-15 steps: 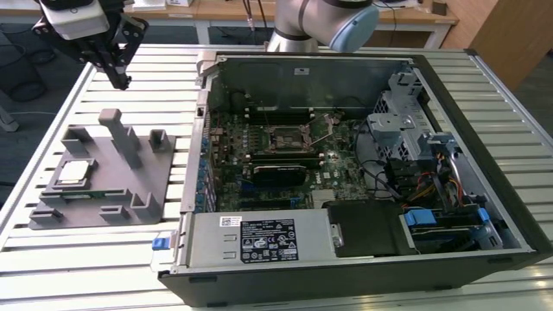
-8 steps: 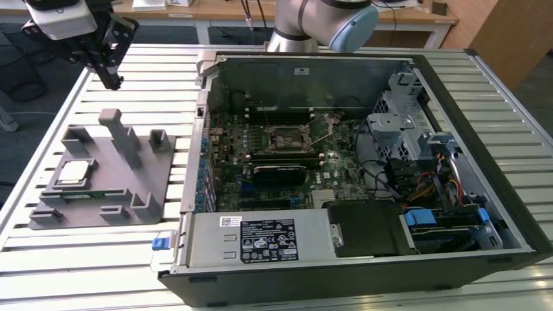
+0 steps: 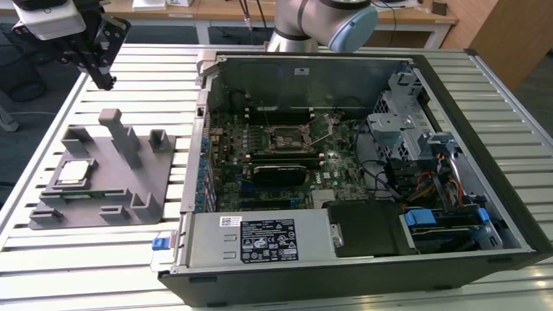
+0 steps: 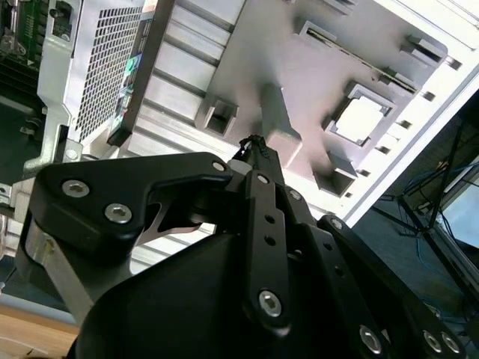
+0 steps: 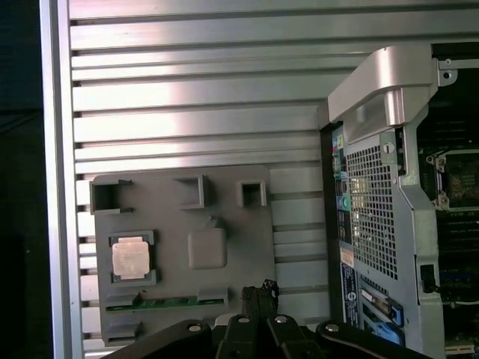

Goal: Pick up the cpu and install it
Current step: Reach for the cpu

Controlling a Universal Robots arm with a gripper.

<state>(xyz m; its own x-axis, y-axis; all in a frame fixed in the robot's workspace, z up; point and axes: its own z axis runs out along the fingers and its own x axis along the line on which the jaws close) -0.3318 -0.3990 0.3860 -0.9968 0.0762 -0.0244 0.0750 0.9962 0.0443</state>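
The cpu [image 3: 72, 172] is a small silvery square with a pale rim. It lies flat in a recess of the grey fixture [image 3: 129, 184] at the exterior view's left, beside the open computer case [image 3: 484, 129]. Both wrist views look down on the cpu [image 5: 129, 258] [image 4: 361, 118]. My gripper [image 3: 107, 81] hangs high above the table, behind the fixture's far edge and well clear of the chip. Its black fingertips meet at the gripper [image 5: 260, 289] [image 4: 251, 142], shut with nothing between them. The dark socket [image 3: 288, 136] sits mid-motherboard inside the case.
A green memory stick [image 3: 88, 192] [image 5: 165, 303] lies in a fixture slot next to the cpu. A tall grey post [image 3: 116, 129] and several raised blocks stand on the fixture. The slatted metal table [image 3: 52, 253] ends close to the fixture's left side.
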